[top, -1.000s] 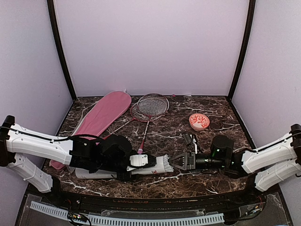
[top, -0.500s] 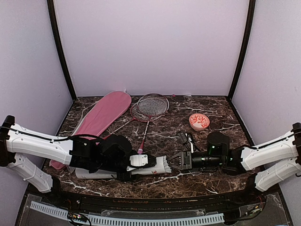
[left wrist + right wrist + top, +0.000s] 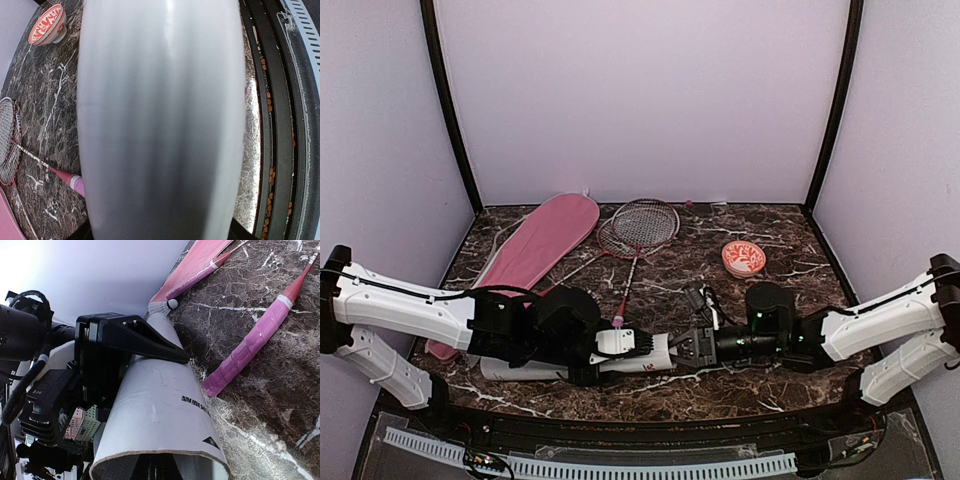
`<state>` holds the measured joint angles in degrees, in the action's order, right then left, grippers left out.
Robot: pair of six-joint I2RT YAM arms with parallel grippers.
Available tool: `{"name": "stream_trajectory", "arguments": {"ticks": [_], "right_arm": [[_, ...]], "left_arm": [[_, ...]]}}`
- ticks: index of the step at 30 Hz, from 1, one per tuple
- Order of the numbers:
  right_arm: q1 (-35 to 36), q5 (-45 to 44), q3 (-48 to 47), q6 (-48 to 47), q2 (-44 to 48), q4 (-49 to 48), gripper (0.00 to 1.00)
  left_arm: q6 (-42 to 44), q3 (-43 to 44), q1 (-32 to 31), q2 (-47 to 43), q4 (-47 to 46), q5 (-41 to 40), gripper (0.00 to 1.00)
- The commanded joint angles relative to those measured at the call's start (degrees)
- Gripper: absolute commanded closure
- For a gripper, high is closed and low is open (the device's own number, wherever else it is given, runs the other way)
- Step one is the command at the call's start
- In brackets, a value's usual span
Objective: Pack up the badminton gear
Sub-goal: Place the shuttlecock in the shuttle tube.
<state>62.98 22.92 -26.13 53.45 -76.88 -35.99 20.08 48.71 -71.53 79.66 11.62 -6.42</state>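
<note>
The tall white red-logo tube (image 3: 642, 357) lies on its side near the front edge of the dark veined marble table (image 3: 780, 225), its open mouth facing right; my left gripper (image 3: 613, 346) clasps it around the body; my right gripper (image 3: 688, 347), fingers pressed together, sits at that mouth; behind the tube lie the two thin red-framed rackets (image 3: 642, 224), heads overlapping, one pink handle ending just beside it; the long pink racket-shaped bag (image 3: 535, 250) rests at back left; a red-and-white patterned bowl (image 3: 743, 258) stands behind my right arm.

Shut right fingers (image 3: 682, 348) advanced leftward to the tube (image 3: 645, 357) mouth, protruding shuttlecocks pushed out of sight inside
</note>
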Motion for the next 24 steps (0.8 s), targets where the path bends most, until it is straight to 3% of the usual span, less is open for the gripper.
{"name": "stream_trajectory", "arguments": {"ticks": [1,13,24], "right_arm": [[1.93,0.18,-1.37,-0.91,-1.22,-3.30,1.00],[3.51,-3.32,-1.60,0.19,-4.76,-8.58,1.00],[4.19,-2.03,-4.42,-1.55,-7.23,-5.59,1.00]], "left_arm": [[-1.02,0.61,-0.09,-2.46,-2.95,-0.13,0.37],[-1.08,0.66,-0.10,-1.97,-2.94,0.38,0.37],[-1.13,0.86,-0.09,-1.02,-2.59,0.50,0.37]]}}
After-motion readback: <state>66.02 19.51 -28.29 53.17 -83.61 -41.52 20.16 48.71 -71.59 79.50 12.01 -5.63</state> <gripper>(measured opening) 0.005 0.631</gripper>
